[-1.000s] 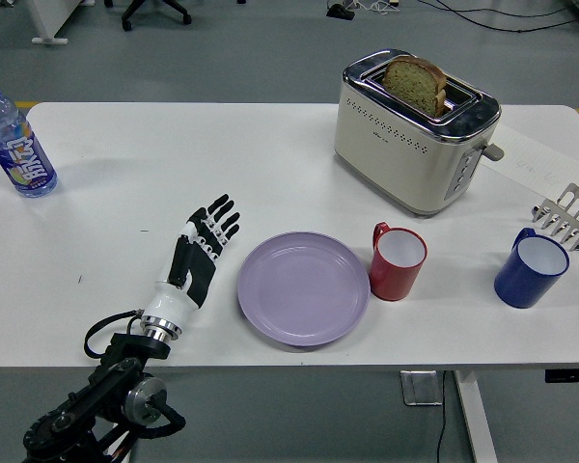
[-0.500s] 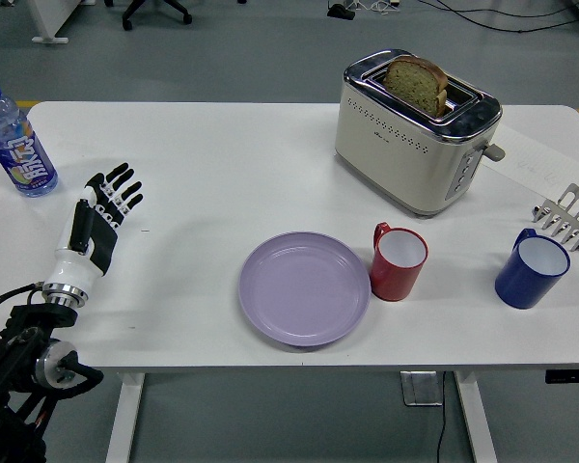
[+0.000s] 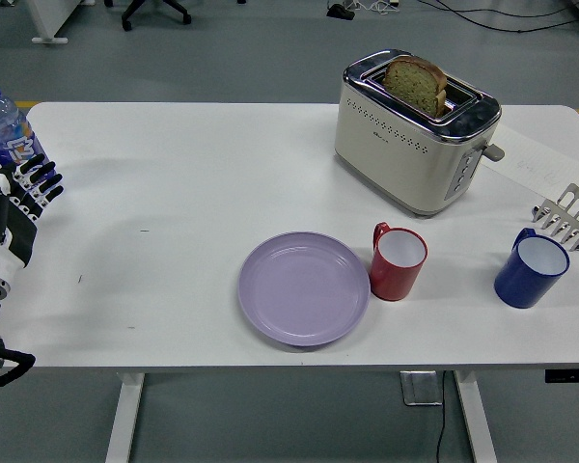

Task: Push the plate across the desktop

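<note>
A lilac plate lies near the table's front edge, a little left of centre. My left hand is at the far left edge of the table, well away from the plate, fingers spread and holding nothing. It stands just in front of a water bottle. My right arm is out of view.
A red mug stands touching or just right of the plate. A blue mug stands at the right. A cream toaster with a bread slice is at the back. A metal rack is at the right edge.
My left hand has drawn back leftward from beside the plate to the table's far left edge, near the bottle. The plate has not moved.
</note>
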You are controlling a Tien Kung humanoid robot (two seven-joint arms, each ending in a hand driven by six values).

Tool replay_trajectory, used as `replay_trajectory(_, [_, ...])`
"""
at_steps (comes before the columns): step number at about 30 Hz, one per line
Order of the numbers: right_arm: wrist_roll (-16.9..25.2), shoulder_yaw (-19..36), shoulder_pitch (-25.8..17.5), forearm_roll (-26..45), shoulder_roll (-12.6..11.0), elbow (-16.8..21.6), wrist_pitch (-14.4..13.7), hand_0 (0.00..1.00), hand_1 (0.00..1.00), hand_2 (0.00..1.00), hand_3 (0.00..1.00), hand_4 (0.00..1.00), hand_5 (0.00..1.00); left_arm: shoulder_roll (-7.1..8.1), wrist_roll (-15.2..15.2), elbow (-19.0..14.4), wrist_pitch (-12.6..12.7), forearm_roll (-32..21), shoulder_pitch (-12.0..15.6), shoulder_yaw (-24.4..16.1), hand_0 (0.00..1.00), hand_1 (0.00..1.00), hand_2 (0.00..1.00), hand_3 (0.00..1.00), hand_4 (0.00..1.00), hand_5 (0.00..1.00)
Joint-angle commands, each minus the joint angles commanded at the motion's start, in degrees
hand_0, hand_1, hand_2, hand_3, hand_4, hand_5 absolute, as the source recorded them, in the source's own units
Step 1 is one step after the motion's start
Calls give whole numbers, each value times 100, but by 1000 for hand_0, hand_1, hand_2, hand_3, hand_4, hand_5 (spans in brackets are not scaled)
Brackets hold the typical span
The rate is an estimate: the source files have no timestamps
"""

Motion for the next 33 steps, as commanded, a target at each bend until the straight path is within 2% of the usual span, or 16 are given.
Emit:
replay_trajectory(4, [17,-24,-5,54,-14,0,-7,600,543,640,615,134,355,22,-34,8,144,123,75,-294,578,654,657,659,475,998])
replay_trajectory(5, [18,-22,-6,62,-16,0,-9,600,543,640,616,133,356,29,-40,11,187,153,87,-355,275,490,541,563,504,841])
replay_trajectory(10, [14,-25,-19,74,-21,0,-6,600,543,640,616,133,356,74,-25,22,313,323,127,-602,275,490,541,563,504,841])
replay_trajectory(11, [13,-29,-22,78,-22,0,-6,601,543,640,615,133,355,81,-16,21,330,363,136,-647,206,417,458,522,536,717])
replay_trajectory(16, [9,-44,-43,103,-23,0,-2,601,543,640,615,133,355,114,-25,-4,396,415,198,-759,206,417,458,522,536,717])
replay_trajectory(17, [4,-37,-53,94,-24,0,-1,600,543,640,615,134,356,117,-35,0,402,351,218,-761,337,464,487,521,545,699])
replay_trajectory(22, [-8,14,-71,70,1,0,-18,600,543,640,615,134,356,127,-13,-19,250,1,229,-805,337,464,487,521,545,699])
replay_trajectory(23, [-21,58,-65,11,11,0,-20,601,543,640,615,134,357,132,14,-24,205,-60,223,-821,452,524,548,585,509,998])
replay_trajectory(28, [-28,94,-54,-74,20,0,-18,601,543,640,615,134,357,134,43,6,41,-261,221,-878,452,524,548,585,509,998])
replay_trajectory(29, [-26,94,-54,-72,20,0,-19,600,543,640,615,134,358,133,41,6,29,-268,224,-883,514,567,589,604,510,998])
replay_trajectory(33, [-22,99,-49,-84,19,0,-21,600,543,640,615,134,358,126,14,5,-69,-336,232,-898,514,567,589,604,510,998])
